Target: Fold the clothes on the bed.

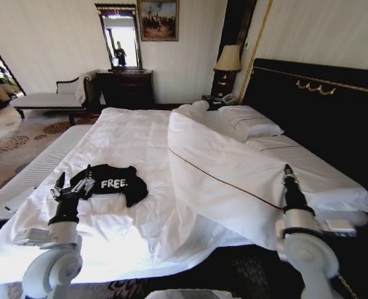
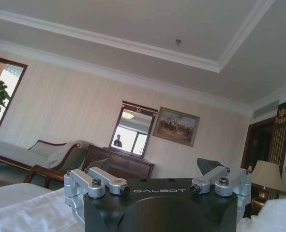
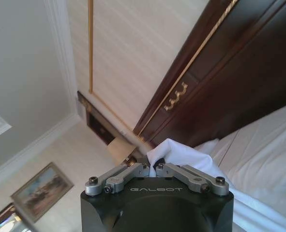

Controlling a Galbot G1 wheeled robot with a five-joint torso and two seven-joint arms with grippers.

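T-shirt (image 1: 112,182) lies near-left on bed (image 1: 140,143) | left gripper (image 1: 71,185) spread open at its left edge, seemingly empty | right gripper (image 1: 287,169) closed on white duvet (image 3: 179,154), per right wrist view

T-shirt (image 1: 111,183): black, short-sleeved, white "FREE." lettering facing up; crumpled, lying on the sheet near the bed's left edge.
Bed (image 1: 134,140): white bedding, duvet turned back; black headboard with gold trim.
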